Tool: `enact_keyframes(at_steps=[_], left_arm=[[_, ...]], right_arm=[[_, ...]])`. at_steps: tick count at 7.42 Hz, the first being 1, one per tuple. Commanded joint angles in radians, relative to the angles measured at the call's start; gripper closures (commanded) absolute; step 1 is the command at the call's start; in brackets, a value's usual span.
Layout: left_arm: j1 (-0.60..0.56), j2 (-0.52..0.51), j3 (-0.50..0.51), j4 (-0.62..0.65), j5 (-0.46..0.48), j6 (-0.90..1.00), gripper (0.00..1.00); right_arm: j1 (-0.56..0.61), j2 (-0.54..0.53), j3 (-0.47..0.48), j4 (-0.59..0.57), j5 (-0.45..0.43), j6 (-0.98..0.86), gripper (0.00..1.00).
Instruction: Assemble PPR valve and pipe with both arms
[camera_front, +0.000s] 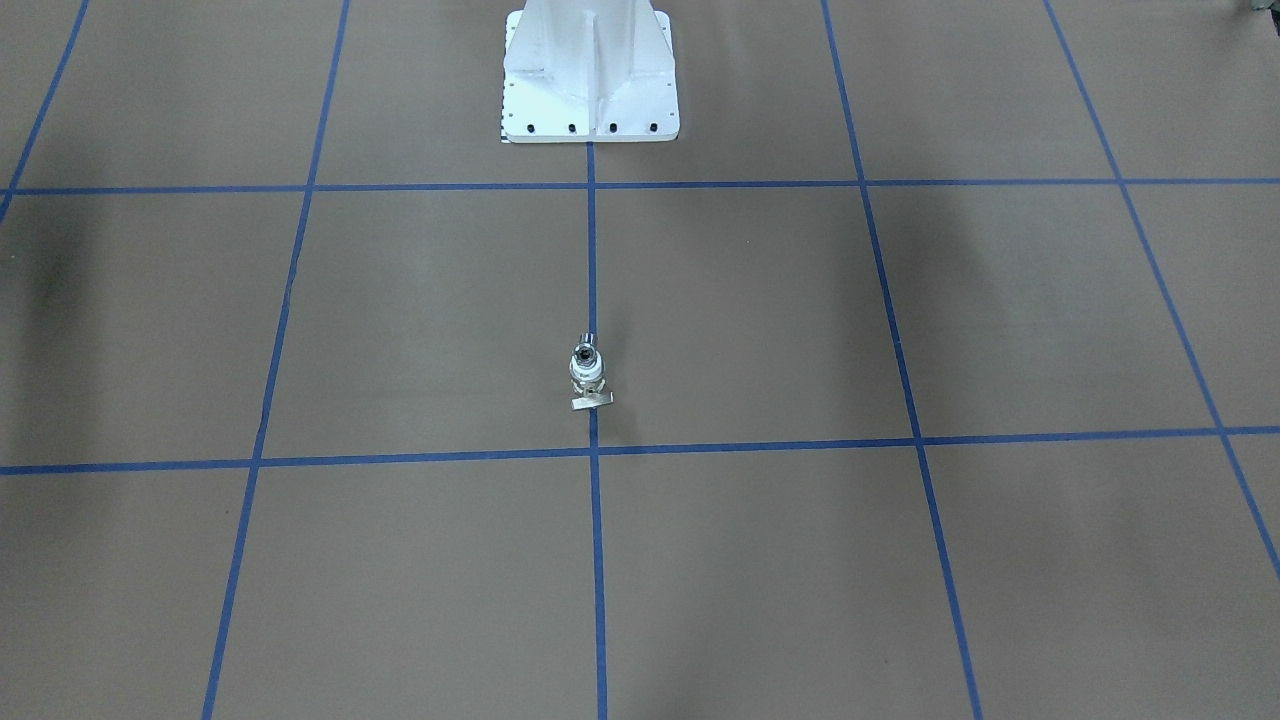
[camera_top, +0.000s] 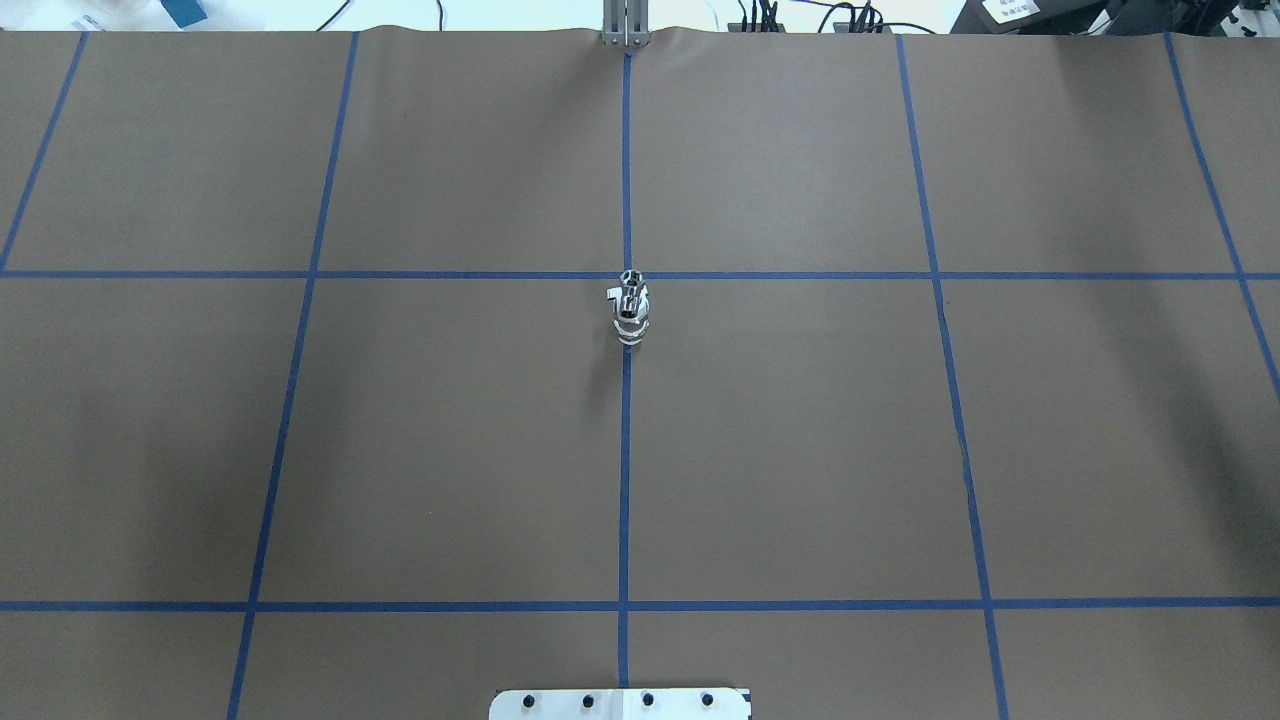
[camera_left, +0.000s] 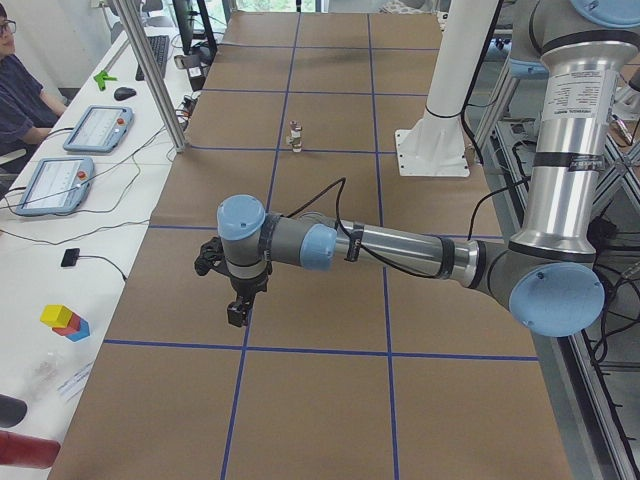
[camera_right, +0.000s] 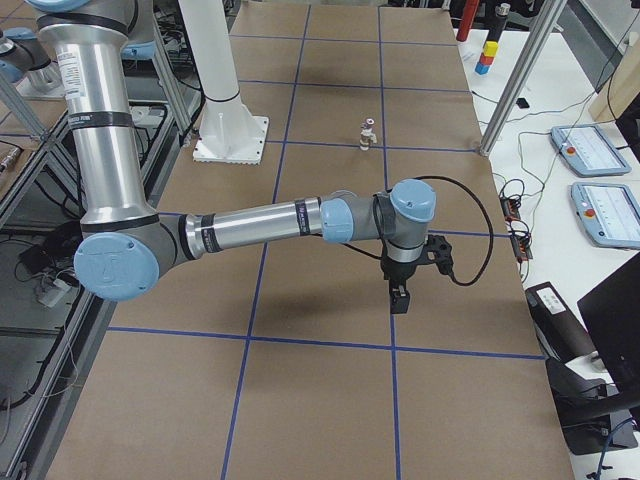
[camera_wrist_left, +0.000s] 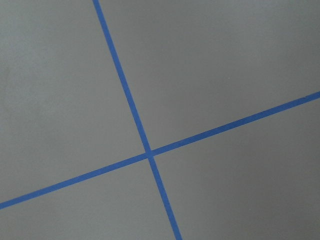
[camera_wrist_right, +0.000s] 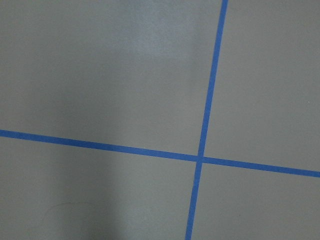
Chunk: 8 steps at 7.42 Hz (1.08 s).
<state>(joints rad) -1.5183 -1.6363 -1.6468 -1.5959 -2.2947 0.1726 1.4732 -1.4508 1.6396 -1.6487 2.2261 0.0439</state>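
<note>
Item: tiny PPR valve (camera_front: 589, 377) with white plastic collar, silver-brown metal middle and flat pale lever, standing upright on the brown-papered table (camera_front: 300, 330), sitting on the centre blue tape line (camera_front: 592, 250) well in front of the white bolted pedestal (camera_front: 590, 90). A short grey tube stub, the pipe (camera_front: 585, 340), is showing at its top and touching it, the joint too small to judge. The black two-finger left gripper (camera_left: 237, 312) and right gripper (camera_right: 400, 300) are hanging fingers-down above the paper towards opposite table ends, well apart from the valve; whether their fingers are spread or pressed together cannot be told.
</note>
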Motion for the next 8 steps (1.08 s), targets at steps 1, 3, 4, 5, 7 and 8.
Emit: enact_keyframes(at_steps=[1,3,4,5,7,8], left_arm=[[-0.002,0.038,0.025,-0.039,0.003,0.005,0.0],[-0.025,0.032,0.047,-0.043,-0.003,-0.016,0.0],[-0.025,0.026,0.047,-0.041,-0.005,-0.036,0.0],[-0.025,0.017,0.042,-0.039,-0.006,-0.103,0.0],[-0.025,0.024,0.042,-0.041,-0.006,-0.104,0.0],[-0.025,0.027,0.042,-0.041,-0.006,-0.102,0.0]], right_arm=[[0.004,-0.025,-0.012,0.01,-0.003,-0.01,0.01],[0.025,-0.049,-0.026,0.01,-0.003,-0.004,0.01],[0.033,-0.06,-0.04,0.009,0.001,0.001,0.01],[0.033,-0.081,-0.043,0.009,0.004,0.001,0.01],[0.035,-0.085,-0.043,0.007,0.029,0.005,0.01],[0.038,-0.086,-0.043,0.007,0.029,0.005,0.01]])
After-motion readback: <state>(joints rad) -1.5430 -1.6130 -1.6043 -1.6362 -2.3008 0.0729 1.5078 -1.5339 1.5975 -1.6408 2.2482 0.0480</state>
